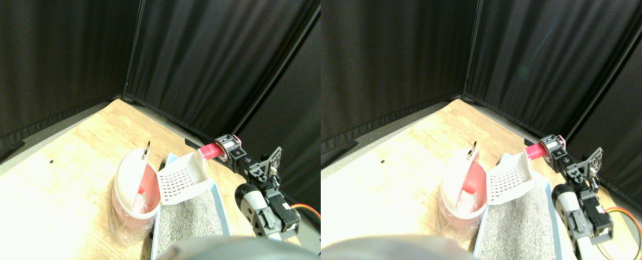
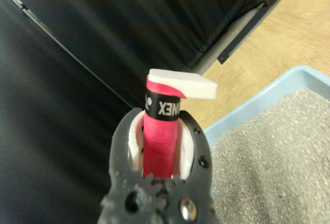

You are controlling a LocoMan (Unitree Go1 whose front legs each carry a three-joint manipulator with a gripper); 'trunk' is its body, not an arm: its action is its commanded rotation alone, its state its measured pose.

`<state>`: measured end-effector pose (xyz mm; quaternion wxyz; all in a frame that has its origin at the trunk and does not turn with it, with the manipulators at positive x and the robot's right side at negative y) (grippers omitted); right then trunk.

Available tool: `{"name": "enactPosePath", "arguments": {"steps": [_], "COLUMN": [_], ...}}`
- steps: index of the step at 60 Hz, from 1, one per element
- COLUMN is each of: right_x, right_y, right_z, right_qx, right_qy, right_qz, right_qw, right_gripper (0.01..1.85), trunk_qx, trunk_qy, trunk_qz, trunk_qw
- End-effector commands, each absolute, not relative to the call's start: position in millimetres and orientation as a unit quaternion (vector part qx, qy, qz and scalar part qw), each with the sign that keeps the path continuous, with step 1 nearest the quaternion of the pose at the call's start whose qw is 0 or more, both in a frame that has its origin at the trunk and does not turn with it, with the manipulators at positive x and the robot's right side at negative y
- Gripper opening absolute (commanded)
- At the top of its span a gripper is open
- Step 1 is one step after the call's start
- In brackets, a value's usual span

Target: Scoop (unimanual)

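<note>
On the wooden floor [image 1: 55, 179], at left, a white bin with a white swing lid [image 1: 135, 190] is standing just beside the blue litter tray [image 1: 220, 208], which is holding grey litter [image 1: 188, 222]. The white slotted scoop [image 1: 181, 179] is hanging tilted over the tray's far end, next to the bin. At right, the right gripper [image 1: 224, 151] is clamping the scoop's red wrapped handle [image 2: 161, 139] between its jaws, as the wrist view is showing, against black curtains [image 1: 212, 59].
</note>
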<state>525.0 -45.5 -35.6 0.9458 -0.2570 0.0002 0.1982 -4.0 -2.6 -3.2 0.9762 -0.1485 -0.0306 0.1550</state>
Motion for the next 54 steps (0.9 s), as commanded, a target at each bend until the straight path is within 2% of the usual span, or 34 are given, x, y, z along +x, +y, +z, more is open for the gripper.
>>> {"name": "enactPosePath", "arguments": {"steps": [1,9,11,17,35,39,42,54], "right_x": [526,527,530,533,537,535,534,532], "right_y": [-47,-60,-76,-88,-133,-141,-150,-179], "right_z": [-26,-28,-33,-36,-53,-57,-62,-85], "right_qx": [-0.215,-0.176,-0.138,-0.107,-0.033,-0.021,-0.014,0.011], "right_qy": [-0.04,-0.044,-0.069,-0.08,-0.117,-0.119,-0.114,-0.103], "right_qz": [0.181,0.166,0.162,0.142,0.141,0.141,0.115,0.108], "right_qw": [0.959,0.969,0.975,0.981,0.983,0.983,0.987,0.989], "right_gripper": [0.05,0.05,0.05,0.05,0.05,0.05,0.05,0.05], "trunk_qx": [-0.152,-0.147,-0.142,-0.136,-0.117,-0.115,-0.112,-0.102], "trunk_qy": [-0.021,-0.02,-0.019,-0.018,-0.012,-0.01,-0.008,-0.003], "trunk_qz": [0.153,0.148,0.141,0.136,0.113,0.108,0.103,0.092], "trunk_qw": [0.9762,0.9779,0.9795,0.9811,0.9866,0.9874,0.9883,0.9905]}}
